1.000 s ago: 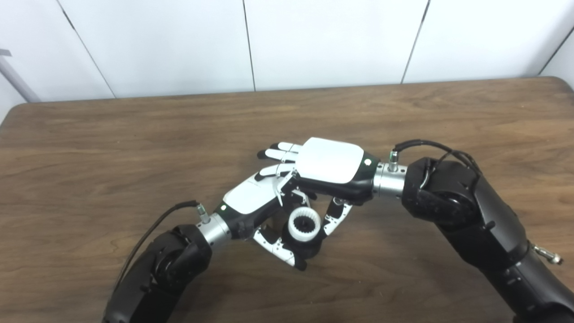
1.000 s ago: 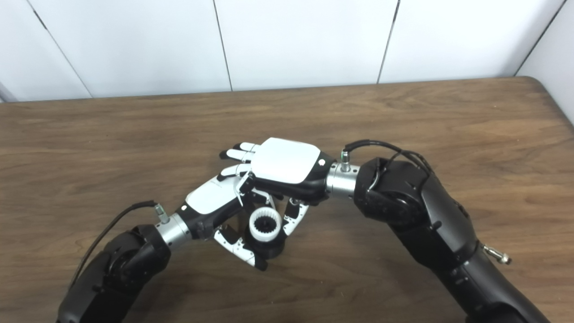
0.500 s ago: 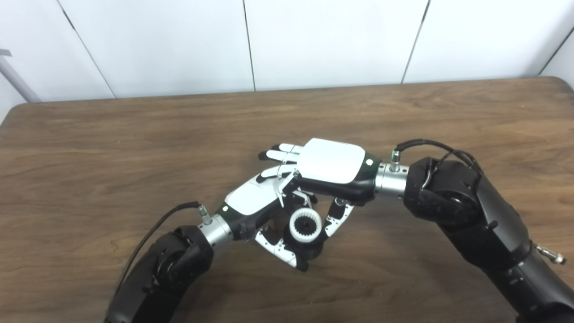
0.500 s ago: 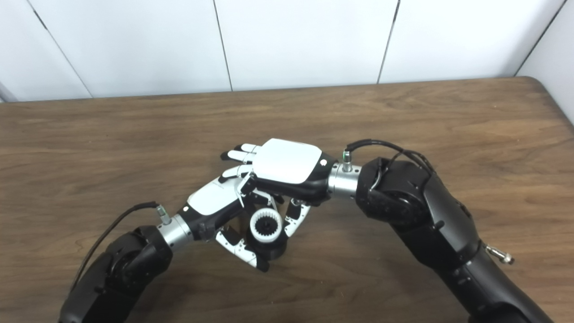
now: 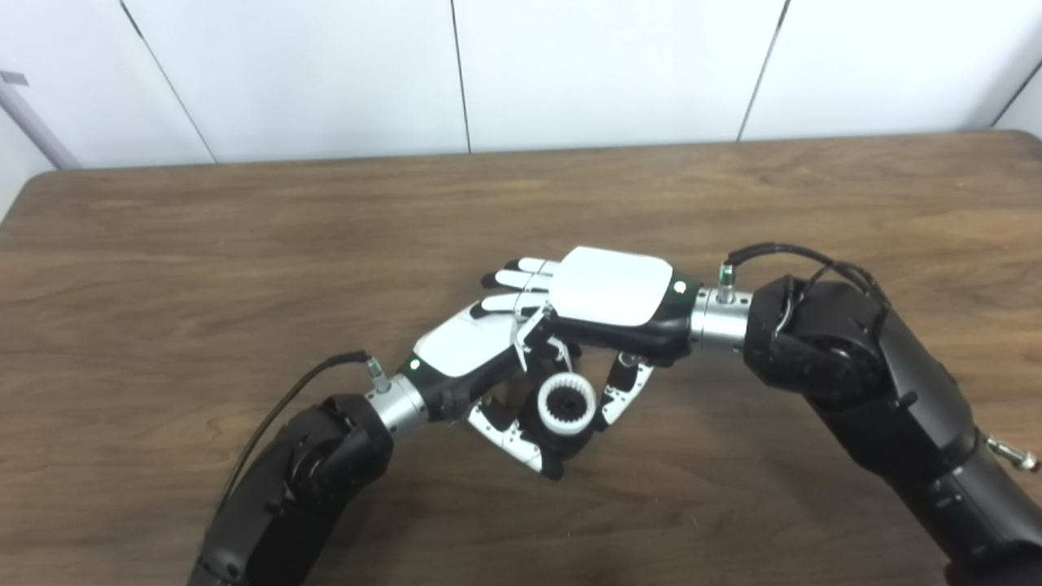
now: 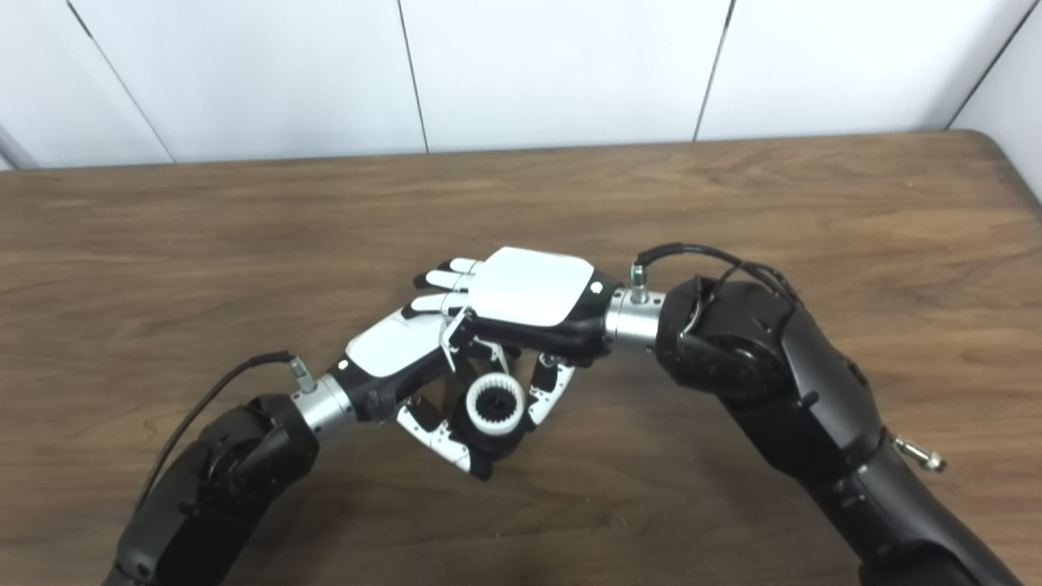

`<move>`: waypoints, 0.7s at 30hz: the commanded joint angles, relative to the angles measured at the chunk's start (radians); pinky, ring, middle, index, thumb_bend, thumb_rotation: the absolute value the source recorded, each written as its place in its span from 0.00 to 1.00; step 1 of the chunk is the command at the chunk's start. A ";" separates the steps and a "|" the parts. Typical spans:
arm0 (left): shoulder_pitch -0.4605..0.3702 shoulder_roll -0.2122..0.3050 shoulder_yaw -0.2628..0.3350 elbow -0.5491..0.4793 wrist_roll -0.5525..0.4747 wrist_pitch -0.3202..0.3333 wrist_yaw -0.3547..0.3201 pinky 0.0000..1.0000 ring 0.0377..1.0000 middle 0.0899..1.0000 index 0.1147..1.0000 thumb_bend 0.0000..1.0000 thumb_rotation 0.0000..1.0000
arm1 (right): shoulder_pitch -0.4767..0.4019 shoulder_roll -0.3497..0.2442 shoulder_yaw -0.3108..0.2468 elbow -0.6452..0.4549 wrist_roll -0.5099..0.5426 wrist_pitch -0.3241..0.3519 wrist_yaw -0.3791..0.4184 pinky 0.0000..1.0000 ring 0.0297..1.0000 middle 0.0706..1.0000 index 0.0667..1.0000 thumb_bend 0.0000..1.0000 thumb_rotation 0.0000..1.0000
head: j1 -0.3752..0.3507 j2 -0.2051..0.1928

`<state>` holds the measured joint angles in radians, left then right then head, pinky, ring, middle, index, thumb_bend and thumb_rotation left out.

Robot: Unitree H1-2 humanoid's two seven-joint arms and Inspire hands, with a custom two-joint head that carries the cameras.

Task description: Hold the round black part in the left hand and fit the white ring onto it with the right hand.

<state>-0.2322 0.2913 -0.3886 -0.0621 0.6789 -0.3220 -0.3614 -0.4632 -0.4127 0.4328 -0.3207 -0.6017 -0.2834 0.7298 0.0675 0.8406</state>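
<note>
White ring [image 5: 566, 404] sits on the black part [image 5: 562, 435] gripped in the left hand [image 5: 472, 358] – right hand [image 5: 610, 297] pinching it should press squarely – not tilted – to seat its teeth

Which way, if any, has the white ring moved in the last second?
No. The white ring drifts slightly right in the picture, but so does the wall seam: the camera moved. It stays on the round black part.
</note>
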 commanded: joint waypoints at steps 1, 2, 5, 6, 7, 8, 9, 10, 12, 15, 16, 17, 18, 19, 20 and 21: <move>-0.034 -0.007 0.017 -0.036 -0.006 -0.004 0.037 1.00 0.95 0.75 0.41 0.52 0.06 | -0.033 -0.015 -0.007 -0.034 0.011 -0.007 -0.002 1.00 1.00 0.93 0.56 0.90 0.25 | 0.000 0.000; -0.032 -0.008 0.017 -0.036 -0.007 -0.005 0.039 1.00 0.95 0.75 0.41 0.52 0.06 | -0.033 -0.015 -0.007 -0.034 0.010 -0.008 -0.003 1.00 1.00 0.93 0.58 0.96 0.27 | 0.001 0.000; -0.030 -0.010 0.018 -0.038 -0.008 -0.007 0.038 1.00 0.95 0.76 0.41 0.52 0.06 | -0.030 -0.015 -0.007 -0.031 0.009 -0.015 -0.011 1.00 1.00 0.94 0.60 1.00 0.29 | 0.005 -0.004; -0.030 -0.010 0.019 -0.037 -0.009 -0.009 0.038 1.00 0.95 0.75 0.41 0.52 0.06 | -0.028 -0.015 -0.007 -0.030 0.009 -0.017 -0.013 1.00 1.00 0.94 0.60 1.00 0.29 | 0.005 -0.004; -0.031 -0.011 0.019 -0.037 -0.009 -0.010 0.039 1.00 0.95 0.76 0.41 0.52 0.06 | -0.028 -0.015 -0.007 -0.030 0.009 -0.017 -0.014 1.00 1.00 0.94 0.61 1.00 0.29 | 0.005 -0.004; -0.031 -0.010 0.019 -0.036 -0.007 -0.012 0.040 1.00 0.95 0.76 0.41 0.52 0.06 | -0.027 -0.014 -0.007 -0.030 0.007 -0.017 -0.015 1.00 1.00 0.94 0.61 1.00 0.29 | 0.007 -0.004; -0.032 -0.010 0.019 -0.034 -0.007 -0.016 0.043 1.00 0.95 0.76 0.41 0.52 0.06 | -0.027 -0.014 -0.007 -0.030 0.006 -0.017 -0.015 1.00 1.00 0.95 0.61 1.00 0.29 | 0.007 -0.004; -0.032 -0.011 0.020 -0.032 -0.006 -0.018 0.046 1.00 0.94 0.76 0.41 0.52 0.06 | -0.027 -0.014 -0.007 -0.031 0.005 -0.017 -0.015 1.00 1.00 0.95 0.62 1.00 0.29 | 0.007 -0.004; -0.033 -0.010 0.020 -0.031 -0.003 -0.018 0.049 1.00 0.94 0.76 0.41 0.52 0.06 | -0.029 -0.014 -0.007 -0.032 0.007 -0.015 -0.013 1.00 1.00 0.95 0.62 1.00 0.29 | 0.007 -0.004; -0.034 -0.008 0.020 -0.027 -0.002 -0.017 0.048 1.00 0.94 0.76 0.42 0.52 0.06 | -0.032 -0.015 -0.007 -0.036 0.007 -0.015 -0.010 1.00 1.00 0.96 0.63 1.00 0.28 | 0.002 -0.003; -0.034 -0.007 0.020 -0.026 -0.001 -0.018 0.048 1.00 0.94 0.75 0.42 0.52 0.06 | -0.033 -0.016 -0.008 -0.037 0.006 -0.014 -0.010 1.00 1.00 0.96 0.63 1.00 0.28 | 0.002 -0.003; -0.034 -0.007 0.019 -0.022 0.003 -0.023 0.054 1.00 0.94 0.75 0.42 0.52 0.06 | -0.033 -0.017 -0.009 -0.037 0.004 -0.019 -0.013 1.00 1.00 0.96 0.64 1.00 0.28 | 0.001 -0.004; -0.034 -0.007 0.019 -0.019 0.008 -0.026 0.059 1.00 0.94 0.75 0.42 0.52 0.06 | -0.034 -0.018 -0.010 -0.036 0.004 -0.023 -0.017 1.00 1.00 0.96 0.64 1.00 0.28 | 0.001 -0.004; -0.034 -0.007 0.019 -0.017 0.012 -0.028 0.062 1.00 0.94 0.74 0.42 0.52 0.06 | -0.034 -0.019 -0.011 -0.036 0.005 -0.026 -0.019 1.00 1.00 0.96 0.66 1.00 0.28 | 0.001 -0.004; -0.035 -0.006 0.017 -0.017 0.016 -0.029 0.063 1.00 0.94 0.74 0.42 0.52 0.06 | -0.034 -0.019 -0.013 -0.036 0.007 -0.028 -0.022 1.00 1.00 0.96 0.66 1.00 0.28 | 0.001 -0.003; -0.036 -0.004 0.015 -0.017 0.021 -0.030 0.062 1.00 0.94 0.74 0.42 0.52 0.06 | -0.034 -0.019 -0.015 -0.037 0.011 -0.028 -0.023 1.00 1.00 0.96 0.67 1.00 0.28 | 0.001 -0.003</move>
<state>-0.2323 0.2852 -0.3804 -0.0617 0.7043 -0.3262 -0.3359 -0.4635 -0.4229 0.4322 -0.3217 -0.6001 -0.2895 0.7305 0.0675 0.8376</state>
